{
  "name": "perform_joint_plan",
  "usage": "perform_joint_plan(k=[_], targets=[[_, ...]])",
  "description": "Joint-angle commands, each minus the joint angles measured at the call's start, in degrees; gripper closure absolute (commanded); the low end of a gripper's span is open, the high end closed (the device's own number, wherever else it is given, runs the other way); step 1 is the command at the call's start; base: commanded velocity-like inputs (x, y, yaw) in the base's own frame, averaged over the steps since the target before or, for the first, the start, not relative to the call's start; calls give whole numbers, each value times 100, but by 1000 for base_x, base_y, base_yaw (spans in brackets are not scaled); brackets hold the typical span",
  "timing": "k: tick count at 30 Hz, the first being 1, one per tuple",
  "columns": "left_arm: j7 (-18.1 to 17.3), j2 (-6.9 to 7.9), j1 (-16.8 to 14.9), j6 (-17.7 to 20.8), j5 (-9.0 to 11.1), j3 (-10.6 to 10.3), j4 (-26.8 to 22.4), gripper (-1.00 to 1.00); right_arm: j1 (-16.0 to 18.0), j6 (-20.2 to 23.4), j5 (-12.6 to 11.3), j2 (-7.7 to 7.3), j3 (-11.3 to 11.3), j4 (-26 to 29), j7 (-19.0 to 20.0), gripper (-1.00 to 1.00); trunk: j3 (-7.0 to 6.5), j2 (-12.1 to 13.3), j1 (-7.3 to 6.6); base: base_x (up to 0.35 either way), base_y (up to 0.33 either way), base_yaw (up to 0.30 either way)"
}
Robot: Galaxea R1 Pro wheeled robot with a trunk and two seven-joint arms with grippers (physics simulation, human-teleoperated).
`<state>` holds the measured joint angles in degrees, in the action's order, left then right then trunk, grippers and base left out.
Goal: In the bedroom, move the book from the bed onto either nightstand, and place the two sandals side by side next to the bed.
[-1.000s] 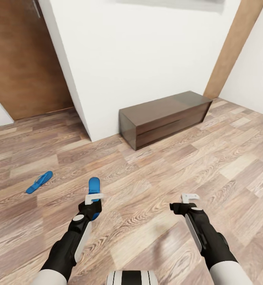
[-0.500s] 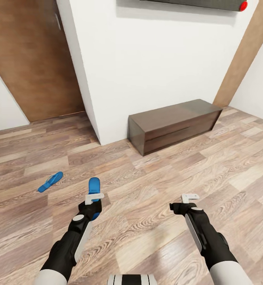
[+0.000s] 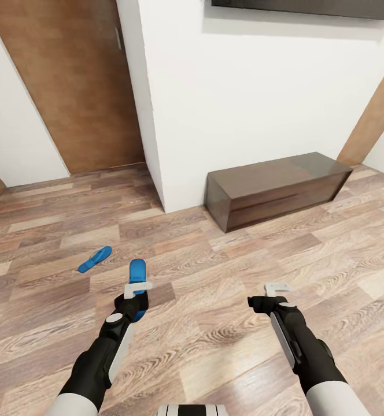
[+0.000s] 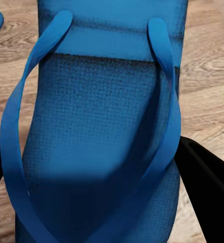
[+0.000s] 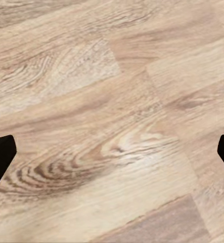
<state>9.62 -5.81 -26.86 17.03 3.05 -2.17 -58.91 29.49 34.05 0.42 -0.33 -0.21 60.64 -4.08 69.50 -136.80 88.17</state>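
- My left gripper [image 3: 137,289] clenched one sandal [image 3: 137,271]; my right gripper [image 3: 276,290] hung released, empty.
- The other sandal [image 3: 95,259] lay at ten o'clock.
- Risk, I judged: the thin sole slipping out in transit.

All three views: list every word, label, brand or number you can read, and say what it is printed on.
There is no readable text.
The sandal held in the left gripper: plain blue, no brand visible.
The second sandal on the floor: too small to tell.
The low cabinet, the door and the walls: no lettering.
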Motion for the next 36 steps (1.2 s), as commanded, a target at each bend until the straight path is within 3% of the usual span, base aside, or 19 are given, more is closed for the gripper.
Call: perform_joint_plan(k=[1, 15, 36], targets=[[40, 1, -3, 29, 25, -14, -6, 100, 1, 31, 2, -2, 3, 10, -14, -100, 1, -2, -1, 0, 0, 275], [45, -4, -3, 29, 20, -19, -6, 100, 0, 32, 10, -2, 3, 9, -14, -100, -50, -2, -1, 257, -29, 275], [49, -5, -3, 29, 11, -20, -6, 100, 3, 22, -15, -2, 3, 1, -4, -100, -108, -2, -1, 260, -236, 222]])
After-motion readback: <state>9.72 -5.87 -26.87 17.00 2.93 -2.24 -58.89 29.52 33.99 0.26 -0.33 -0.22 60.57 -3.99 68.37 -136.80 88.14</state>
